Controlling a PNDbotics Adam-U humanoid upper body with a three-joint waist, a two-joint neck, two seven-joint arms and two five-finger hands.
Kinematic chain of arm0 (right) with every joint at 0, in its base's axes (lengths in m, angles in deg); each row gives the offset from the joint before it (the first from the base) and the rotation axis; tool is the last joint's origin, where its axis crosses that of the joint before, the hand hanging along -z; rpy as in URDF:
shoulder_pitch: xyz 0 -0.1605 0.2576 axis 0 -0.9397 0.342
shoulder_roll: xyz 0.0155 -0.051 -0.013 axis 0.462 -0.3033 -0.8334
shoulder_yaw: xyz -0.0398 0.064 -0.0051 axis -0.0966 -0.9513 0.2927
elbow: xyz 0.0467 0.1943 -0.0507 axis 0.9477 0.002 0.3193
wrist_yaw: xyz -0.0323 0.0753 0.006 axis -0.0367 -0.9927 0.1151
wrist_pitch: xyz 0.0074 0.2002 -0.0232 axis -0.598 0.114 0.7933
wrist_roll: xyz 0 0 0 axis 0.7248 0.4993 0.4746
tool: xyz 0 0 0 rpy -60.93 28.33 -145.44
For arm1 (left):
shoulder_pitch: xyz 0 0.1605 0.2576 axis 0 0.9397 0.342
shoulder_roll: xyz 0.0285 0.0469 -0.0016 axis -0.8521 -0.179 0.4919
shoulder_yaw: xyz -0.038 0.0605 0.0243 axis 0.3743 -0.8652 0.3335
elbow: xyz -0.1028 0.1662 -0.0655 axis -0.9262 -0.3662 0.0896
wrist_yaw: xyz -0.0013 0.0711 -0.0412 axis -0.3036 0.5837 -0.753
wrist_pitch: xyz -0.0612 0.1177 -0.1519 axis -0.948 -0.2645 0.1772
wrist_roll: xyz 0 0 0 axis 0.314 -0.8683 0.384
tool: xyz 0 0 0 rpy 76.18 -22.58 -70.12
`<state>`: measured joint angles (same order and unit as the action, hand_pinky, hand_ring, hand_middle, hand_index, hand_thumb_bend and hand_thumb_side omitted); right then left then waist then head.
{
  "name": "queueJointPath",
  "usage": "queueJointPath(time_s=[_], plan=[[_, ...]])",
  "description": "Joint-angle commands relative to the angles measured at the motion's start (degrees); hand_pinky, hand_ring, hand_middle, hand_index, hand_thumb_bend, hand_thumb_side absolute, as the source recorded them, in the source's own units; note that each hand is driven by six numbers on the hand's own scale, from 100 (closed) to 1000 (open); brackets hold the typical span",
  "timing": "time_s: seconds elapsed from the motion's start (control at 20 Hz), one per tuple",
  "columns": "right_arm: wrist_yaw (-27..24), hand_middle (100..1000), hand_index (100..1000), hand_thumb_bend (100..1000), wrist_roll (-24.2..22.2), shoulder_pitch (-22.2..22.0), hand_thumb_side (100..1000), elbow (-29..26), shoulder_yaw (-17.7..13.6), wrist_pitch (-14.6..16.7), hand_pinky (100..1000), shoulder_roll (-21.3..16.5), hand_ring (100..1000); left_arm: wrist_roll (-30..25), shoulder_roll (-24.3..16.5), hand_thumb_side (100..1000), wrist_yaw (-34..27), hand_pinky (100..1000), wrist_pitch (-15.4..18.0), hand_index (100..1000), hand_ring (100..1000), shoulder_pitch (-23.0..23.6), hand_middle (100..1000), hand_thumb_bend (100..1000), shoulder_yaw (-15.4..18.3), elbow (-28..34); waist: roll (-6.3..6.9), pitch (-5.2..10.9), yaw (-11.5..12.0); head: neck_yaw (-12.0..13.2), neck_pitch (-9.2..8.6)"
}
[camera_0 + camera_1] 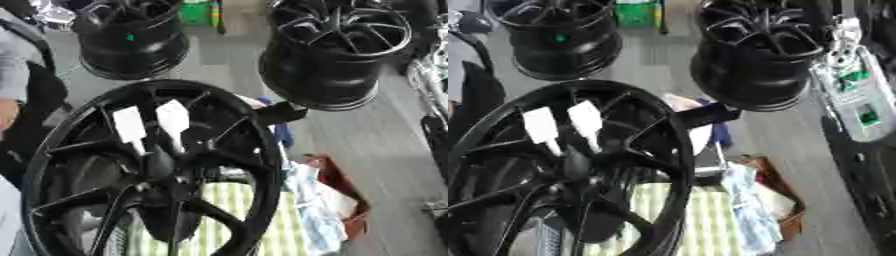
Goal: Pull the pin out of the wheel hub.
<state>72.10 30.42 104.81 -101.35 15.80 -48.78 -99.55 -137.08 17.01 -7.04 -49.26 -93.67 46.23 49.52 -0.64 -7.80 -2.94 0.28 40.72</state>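
A large black wheel hub [79,150] fills the lower left, standing tilted toward me with its spokes meeting at a dark centre [162,167]. Two pins with flat white heads stick out of that centre side by side, the left pin [129,125] and the right pin [172,117], on thin pale stems. At the right edge my right hand [852,85] shows as a silver piece with green parts, well apart from the hub and pins. My left hand shows at the top left.
Two more black wheels stand on the grey floor behind, one far left [131,42], one far right [337,50]. A black bar [282,113] juts past the hub's right rim. Striped cloth [227,210], pale rags and a brown box [337,185] lie below. A person's grey sleeve [13,65] borders the left edge.
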Motion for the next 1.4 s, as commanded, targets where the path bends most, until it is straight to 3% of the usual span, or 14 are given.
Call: queueJointPath(time_s=[0.05, 0.55, 1.4], plan=[[0.20, 606, 741, 100, -0.05, 0.98, 735, -1.17, -0.76, 0.23, 693, -0.64, 707, -2.13, -1.66, 505, -0.27, 889, 2.03, 850, 864, -0.95, 772, 440, 0.68, 0.75, 0.05, 1.04, 0.00, -0.08, -0.48], [0.40, 606, 741, 100, -0.09, 0.83, 731, -1.14, -0.81, 0.28, 693, -0.62, 707, -2.13, -1.66, 516, -0.10, 888, 1.84, 856, 865, -0.82, 775, 451, -0.39, 0.54, 0.16, 1.19, -0.15, -0.24, -0.45], [0.47, 605, 740, 100, 0.05, 0.30, 734, -0.58, -0.76, 0.39, 692, -1.02, 707, -2.13, -5.55, 518, 1.69, 893, -0.79, 878, 881, 1.91, 792, 538, -9.02, 4.60, 1.02, 1.42, 0.50, -0.89, -0.47]])
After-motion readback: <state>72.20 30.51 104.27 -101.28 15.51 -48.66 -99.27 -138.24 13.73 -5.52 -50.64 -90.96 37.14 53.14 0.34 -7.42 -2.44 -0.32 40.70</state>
